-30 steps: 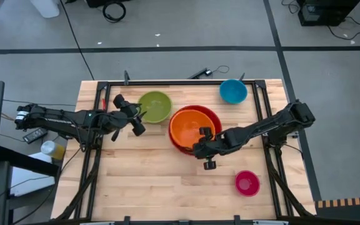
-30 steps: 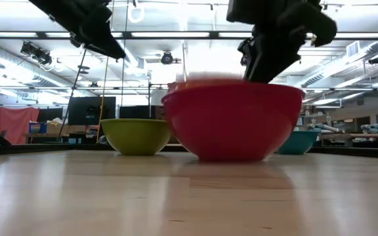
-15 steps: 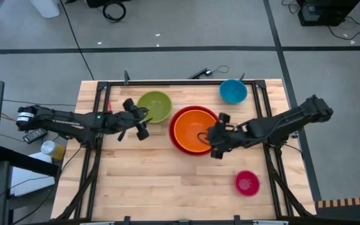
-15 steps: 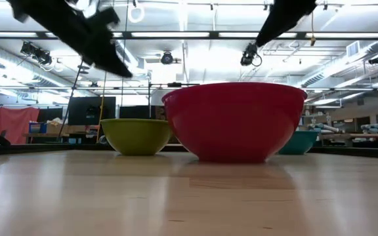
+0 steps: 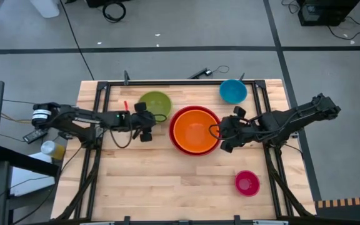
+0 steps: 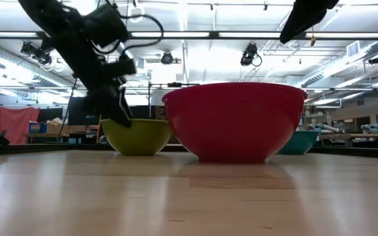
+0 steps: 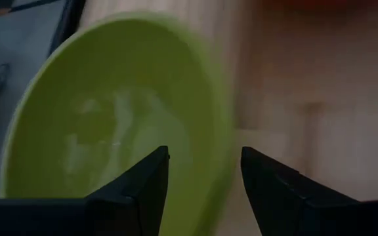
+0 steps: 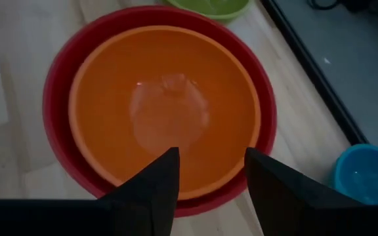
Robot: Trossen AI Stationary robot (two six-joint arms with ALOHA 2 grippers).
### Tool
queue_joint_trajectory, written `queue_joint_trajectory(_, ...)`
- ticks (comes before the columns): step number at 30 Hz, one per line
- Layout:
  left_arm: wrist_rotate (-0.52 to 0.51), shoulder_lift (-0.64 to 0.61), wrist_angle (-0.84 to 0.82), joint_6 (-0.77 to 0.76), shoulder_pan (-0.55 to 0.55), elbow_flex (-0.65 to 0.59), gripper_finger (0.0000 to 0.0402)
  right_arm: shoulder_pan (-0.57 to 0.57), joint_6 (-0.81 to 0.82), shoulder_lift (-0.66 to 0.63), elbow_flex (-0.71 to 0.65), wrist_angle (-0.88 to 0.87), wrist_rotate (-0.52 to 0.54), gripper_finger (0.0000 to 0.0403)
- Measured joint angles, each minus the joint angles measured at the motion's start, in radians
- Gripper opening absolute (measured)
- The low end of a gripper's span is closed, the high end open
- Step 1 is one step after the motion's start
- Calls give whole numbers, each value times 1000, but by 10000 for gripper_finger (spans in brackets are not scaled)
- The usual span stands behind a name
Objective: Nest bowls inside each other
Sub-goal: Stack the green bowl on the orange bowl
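The orange bowl (image 5: 195,129) sits nested in the red bowl (image 5: 175,142) at mid-table. My right gripper (image 8: 212,177) hangs open above their right rim, touching nothing. The lime green bowl (image 5: 157,103) stands on its base left of them. My left gripper (image 7: 204,187) is open and low at this bowl's near rim (image 7: 223,157), one finger over the inside and one outside, with no touch showing. The blue bowl (image 5: 233,91) stands at the far right. The pink bowl (image 5: 247,183) stands at the near right.
A black metal frame (image 5: 180,82) runs along the table's far, left and right edges. Bare wood lies free along the near half of the table (image 5: 167,187). In the low view the red bowl (image 6: 233,124) hides most of the blue bowl (image 6: 300,141).
My right gripper has let go of the orange bowl, risen and drawn back toward the table's right edge; the orange bowl now lies settled inside the red one. My left gripper has sunk and moved right to the green bowl's rim, rolling as it went.
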Motion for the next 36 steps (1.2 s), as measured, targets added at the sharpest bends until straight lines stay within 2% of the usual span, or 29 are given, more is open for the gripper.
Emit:
queue_joint_trajectory(6, -29, 83, 6, 18, 37, 0, 193, 6, 0, 11, 0, 2, -2, 179)
queue_joint_trajectory(10, -29, 125, 13, 19, 47, 0, 178, 6, 0, 11, 0, 2, 2, 179)
queue_joint_trajectory(14, -29, 131, 18, 20, 46, 0, 139, 6, -3, 11, 0, 2, 6, 179)
queue_joint_trajectory(19, -30, 128, 35, 73, 35, 2, 66, 2, -21, 10, -21, 45, 7, 178)
queue_joint_trajectory(23, -37, 128, 35, 118, 11, 26, 14, -39, -102, 11, -112, 308, -2, 178)
queue_joint_trajectory(25, -94, 128, 41, 139, -16, 47, 14, -79, -96, 11, -169, 538, -9, 178)
queue_joint_trajectory(28, -223, 128, 40, 234, -91, 80, 22, -157, -113, 12, -236, 843, -104, 178)
queue_joint_trajectory(30, -271, 128, 52, 326, -144, 108, 21, -219, -118, 12, -240, 915, -129, 178)
queue_joint_trajectory(33, -281, 128, 65, 475, -210, 138, 17, -317, -137, 11, -232, 945, -135, 178)
queue_joint_trajectory(36, -304, 128, 112, 641, -256, 154, 18, -404, -153, 32, -230, 1053, -243, 178)
